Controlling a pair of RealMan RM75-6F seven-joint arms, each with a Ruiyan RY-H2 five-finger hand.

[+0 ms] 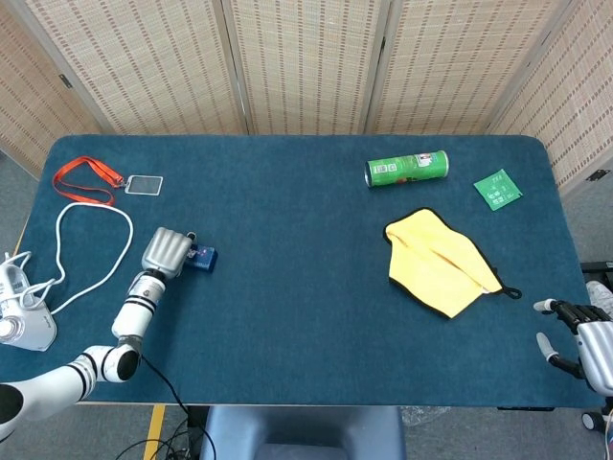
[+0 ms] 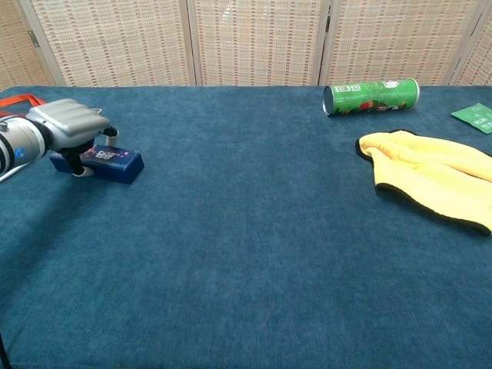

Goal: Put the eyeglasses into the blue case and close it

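Note:
The blue case [image 1: 202, 257] [image 2: 108, 161] lies closed on the left side of the blue table [image 1: 297, 287]. My left hand [image 1: 168, 250] [image 2: 68, 124] sits over the case's left end. Its fingers curl down behind the case and its thumb [image 2: 77, 163] stands against the near side, so it grips the case. My right hand [image 1: 577, 333] rests off the table's front right corner with its fingers apart and nothing in it. The eyeglasses show in neither view.
A green can [image 1: 407, 169] [image 2: 371, 97] lies at the back right, with a green packet [image 1: 498, 189] beside it. A yellow cloth [image 1: 439, 261] [image 2: 430, 177] lies right of centre. An orange lanyard [image 1: 86, 179], a white cable [image 1: 91, 249] and a white device [image 1: 19, 311] occupy the far left.

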